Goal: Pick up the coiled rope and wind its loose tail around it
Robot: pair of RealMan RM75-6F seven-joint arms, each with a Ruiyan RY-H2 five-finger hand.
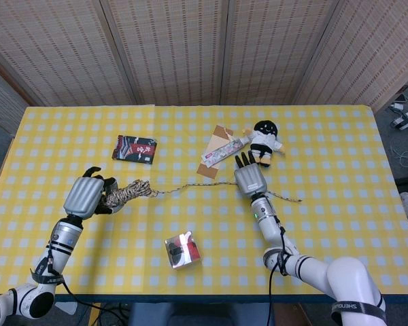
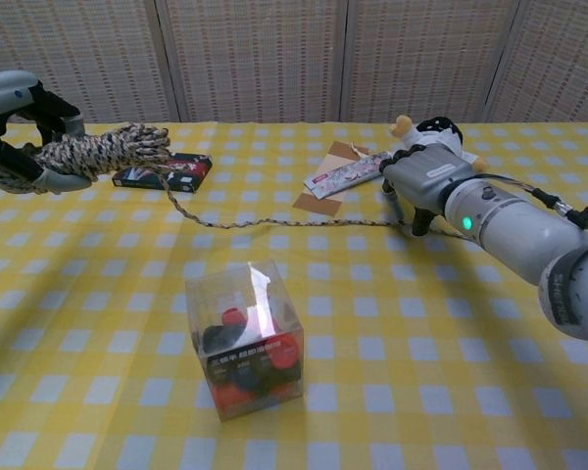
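My left hand (image 1: 85, 195) (image 2: 18, 125) grips the coiled rope (image 1: 126, 191) (image 2: 104, 151), a mottled tan and dark bundle held above the yellow checked table at the left. The loose tail (image 1: 197, 184) (image 2: 274, 223) drops from the coil and runs right along the cloth, passing under my right hand (image 1: 248, 178) (image 2: 426, 176), and ends beyond it. The right hand hovers over the tail palm down, its fingers (image 2: 418, 220) apart and reaching to the cloth beside the rope. I see nothing held in it.
A clear box (image 1: 182, 250) (image 2: 245, 338) with red and black contents stands at the front middle. A dark packet (image 1: 135, 147) (image 2: 162, 171) lies behind the coil. A snack wrapper (image 1: 221, 151) (image 2: 348, 174) on brown card and a small doll (image 1: 264, 139) lie behind the right hand.
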